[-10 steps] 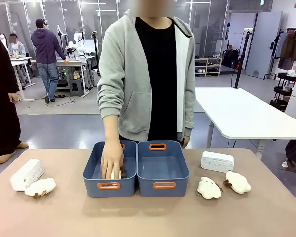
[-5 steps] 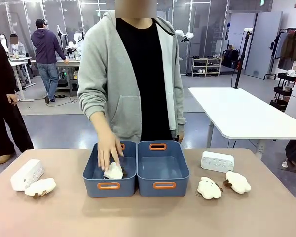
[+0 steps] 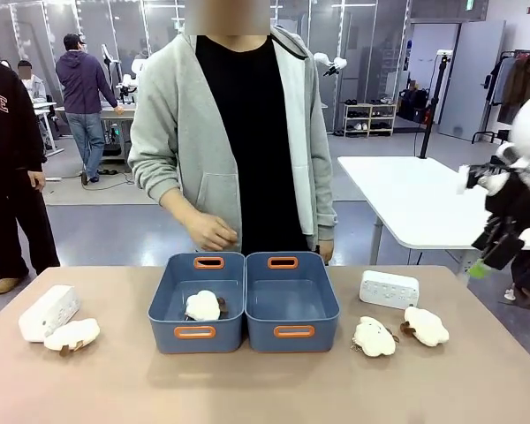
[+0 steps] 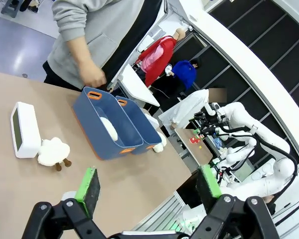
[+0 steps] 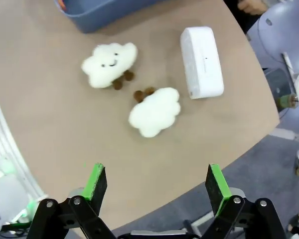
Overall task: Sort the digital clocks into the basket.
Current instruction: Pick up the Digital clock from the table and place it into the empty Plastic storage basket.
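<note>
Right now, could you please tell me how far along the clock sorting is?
Nothing is sorted yet: the left tub holds a plush toy, the right tub no clock. Nothing is in hand: the left gripper and right gripper are open and empty. Left to do: both clocks, the left clock and the right clock, lying on the table outside the tubs.

Both robot hands are wide open with nothing in them. The left hand point(image 4: 148, 182) hangs high near the table's left end, green pads point(image 4: 88, 183) spread far apart. Same deal for the right hand point(image 5: 156, 181), up over the table's right edge. The right arm point(image 3: 515, 190) is just a blur up high past that edge. The person's hand point(image 3: 214, 232) floats loosely curled above the far edge.
</note>
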Controlling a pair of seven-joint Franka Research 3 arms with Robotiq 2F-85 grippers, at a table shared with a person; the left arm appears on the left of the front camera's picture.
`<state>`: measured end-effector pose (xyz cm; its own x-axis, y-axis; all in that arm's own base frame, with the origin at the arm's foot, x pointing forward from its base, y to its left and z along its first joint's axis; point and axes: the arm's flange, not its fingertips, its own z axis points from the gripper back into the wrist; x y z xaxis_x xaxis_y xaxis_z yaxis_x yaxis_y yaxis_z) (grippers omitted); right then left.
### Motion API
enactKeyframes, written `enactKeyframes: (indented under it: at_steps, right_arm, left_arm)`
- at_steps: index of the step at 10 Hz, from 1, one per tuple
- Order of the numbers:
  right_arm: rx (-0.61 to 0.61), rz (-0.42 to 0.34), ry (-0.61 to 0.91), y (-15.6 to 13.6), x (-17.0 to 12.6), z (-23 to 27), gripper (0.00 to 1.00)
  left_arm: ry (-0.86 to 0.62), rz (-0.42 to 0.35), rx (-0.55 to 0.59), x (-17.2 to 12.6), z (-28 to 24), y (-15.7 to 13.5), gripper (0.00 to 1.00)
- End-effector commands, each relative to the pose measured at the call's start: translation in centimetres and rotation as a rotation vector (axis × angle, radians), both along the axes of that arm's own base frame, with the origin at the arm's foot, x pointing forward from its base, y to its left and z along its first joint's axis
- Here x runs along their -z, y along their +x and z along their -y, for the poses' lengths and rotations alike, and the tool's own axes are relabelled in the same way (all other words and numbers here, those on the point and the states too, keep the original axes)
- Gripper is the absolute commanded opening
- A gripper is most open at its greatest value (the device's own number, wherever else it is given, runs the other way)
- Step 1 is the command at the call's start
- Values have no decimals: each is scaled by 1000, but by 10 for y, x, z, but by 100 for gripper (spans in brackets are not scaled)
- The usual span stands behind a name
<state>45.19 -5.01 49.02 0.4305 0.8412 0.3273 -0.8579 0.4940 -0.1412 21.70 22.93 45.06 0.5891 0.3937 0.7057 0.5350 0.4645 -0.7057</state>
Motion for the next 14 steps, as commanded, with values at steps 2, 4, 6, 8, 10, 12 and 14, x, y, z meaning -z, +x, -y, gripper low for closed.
enactKeyframes:
  at_steps: [2, 4, 6, 8, 10, 12, 14]
  right_arm:
    - [41, 6, 73, 5, 17, -1, 100]
    - [7, -3, 13, 11, 17, -4, 100]
    - [7, -3, 13, 11, 17, -4, 100]
    - [3, 15, 25, 30, 22, -7, 100]
    - [-52, 2, -27, 77, 41, -35, 100]
    - [-104, -8, -51, 110, 58, -55, 100]
    - [-104, -24, -116, 139, 80, -68, 100]
  left_arm:
    - [-9, 33, 1, -1, -3, 1, 100]
    - [-9, 33, 1, -1, -3, 1, 100]
    - [-9, 33, 1, -1, -3, 1, 100]
    - [-9, 33, 1, -1, -3, 1, 100]
    - [-9, 33, 1, -1, -3, 1, 100]
    - [-9, 33, 1, -1, -3, 1, 100]
    - [-9, 33, 1, -1, -3, 1, 100]
